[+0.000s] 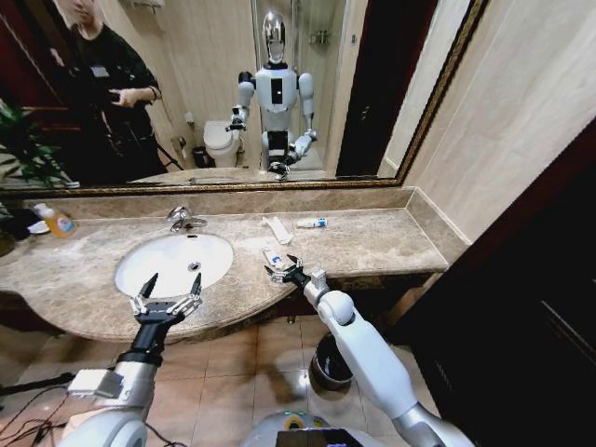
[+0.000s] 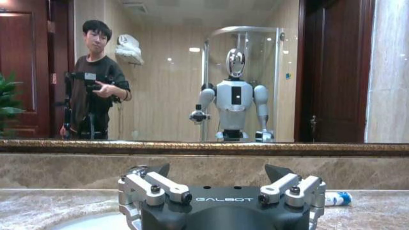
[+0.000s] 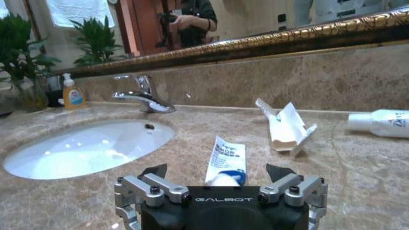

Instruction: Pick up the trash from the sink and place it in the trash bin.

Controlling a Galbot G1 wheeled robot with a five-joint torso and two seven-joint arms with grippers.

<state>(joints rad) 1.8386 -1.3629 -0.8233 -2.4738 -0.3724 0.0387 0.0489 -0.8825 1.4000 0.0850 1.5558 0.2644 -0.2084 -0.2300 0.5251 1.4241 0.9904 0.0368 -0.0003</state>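
Right gripper (image 3: 217,188) spread wide, empty, low over the counter with a white-and-blue tube (image 3: 226,164) dead ahead at 12 o'clock between the jaws, long axis pointing away, near end hidden behind the palm; left gripper (image 1: 166,300) open, idle at the sink (image 1: 172,263) rim's 6 o'clock.

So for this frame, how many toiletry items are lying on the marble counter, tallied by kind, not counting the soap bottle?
White-and-blue squeeze tube in front of the right end effector: 1
Flat white packet, torn open: 1
Small white tube with blue end near the backsplash: 1
Total: 3, all on the counter beside the sink, none in the basin.
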